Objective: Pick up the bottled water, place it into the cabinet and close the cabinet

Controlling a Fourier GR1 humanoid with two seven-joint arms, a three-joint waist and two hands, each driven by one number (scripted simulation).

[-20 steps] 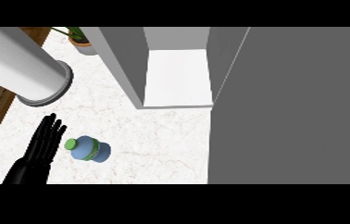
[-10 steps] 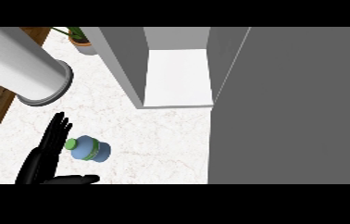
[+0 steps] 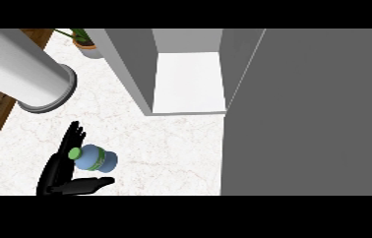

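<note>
The bottled water (image 3: 96, 159), blue with a green cap (image 3: 75, 154), stands on the white marble counter (image 3: 170, 153) at the lower left. My left hand (image 3: 58, 169) rises from the lower edge right beside it. Its fingers are straight along the bottle's left side and its thumb (image 3: 91, 184) sticks out to the right, just in front of the bottle. The hand is open and not curled round the bottle. The cabinet (image 3: 187, 79) stands open at the top centre, with a bare white shelf inside. My right hand shows nowhere.
The cabinet's open grey door (image 3: 305, 114) fills the right side of the view. A thick grey cylinder (image 3: 33, 79) slants in from the upper left. A potted plant (image 3: 87, 44) sits at the back, left of the cabinet's side wall (image 3: 134, 70).
My left hand has slid to the right, up to the bottle's left side, and its thumb has spread out to the right in front of the bottle. The bottle has stayed in place.
</note>
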